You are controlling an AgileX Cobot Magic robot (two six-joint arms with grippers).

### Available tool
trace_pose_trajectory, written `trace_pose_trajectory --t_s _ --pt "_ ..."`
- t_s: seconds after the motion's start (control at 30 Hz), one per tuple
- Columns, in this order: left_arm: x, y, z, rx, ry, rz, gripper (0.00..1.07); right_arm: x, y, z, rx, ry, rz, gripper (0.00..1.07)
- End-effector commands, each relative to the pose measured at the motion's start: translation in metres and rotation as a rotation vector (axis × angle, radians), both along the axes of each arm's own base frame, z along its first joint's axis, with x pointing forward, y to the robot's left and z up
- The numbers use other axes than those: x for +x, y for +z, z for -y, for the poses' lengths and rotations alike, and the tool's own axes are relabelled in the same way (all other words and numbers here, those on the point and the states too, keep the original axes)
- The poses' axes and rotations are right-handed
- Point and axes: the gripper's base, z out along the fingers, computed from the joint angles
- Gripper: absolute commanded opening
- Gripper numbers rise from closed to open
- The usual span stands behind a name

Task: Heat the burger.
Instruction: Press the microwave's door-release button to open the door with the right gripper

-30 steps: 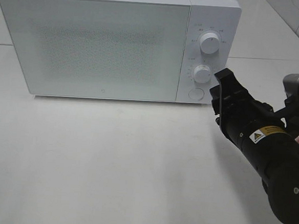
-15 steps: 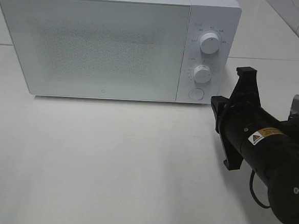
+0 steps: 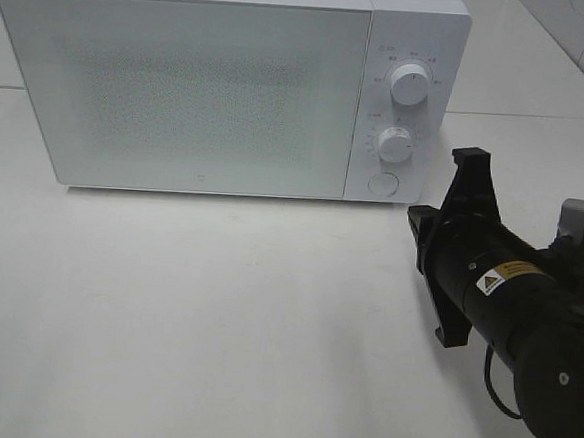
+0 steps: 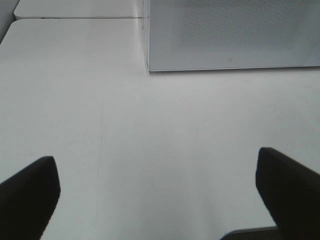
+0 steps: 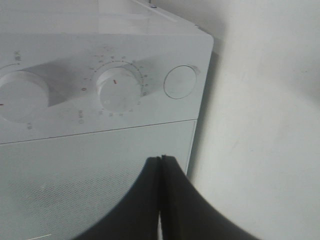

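White counter (image 3: 214, 324), white microwave (image 3: 191, 92) at the back of it, door shut, glass frosted so no view inside. burger not visible in any view: inside the microwave or off camera, can't tell which

right pincer (image 5: 161, 159) clenched on nothing, tips pressed together, just off the microwave's front right corner, aimed at its control panel. left pincer (image 4: 157, 200) released wide, empty, over bare counter in front of the microwave's left end

my read: closed tips mean a poke, most likely at the round button (image 3: 382, 183) below the lower dial (image 3: 394, 144), probably the door release. if so, task is early

to do it well:
- centre the tips on the button, come in square to the panel; an angled push can skid onto the dial
- keep the pincer clenched so both tips act as one stiff probe
- push slow, short travel; nothing braces the microwave, so a hard shove may slide it back
- back straight off after
- door likely hinges on the microwave's left, so left pincer may sit in the swing arc; check that first
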Motion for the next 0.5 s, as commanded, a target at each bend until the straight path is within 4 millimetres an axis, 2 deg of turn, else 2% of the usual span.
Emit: trace_pose_trajectory --t_s 0.03,0.17,0.5 --pt "-0.002 0.001 0.001 -0.009 -0.005 0.029 1.00 0.003 -0.007 -0.004 0.014 -0.005 -0.019 0.00" --pt "-0.002 0.001 0.001 -0.009 -0.005 0.029 1.00 0.007 -0.010 -0.008 0.021 -0.008 -0.023 0.00" --pt "-0.002 0.001 0.001 -0.009 -0.005 0.029 1.00 0.035 -0.017 -0.008 0.028 -0.034 -0.044 0.00"
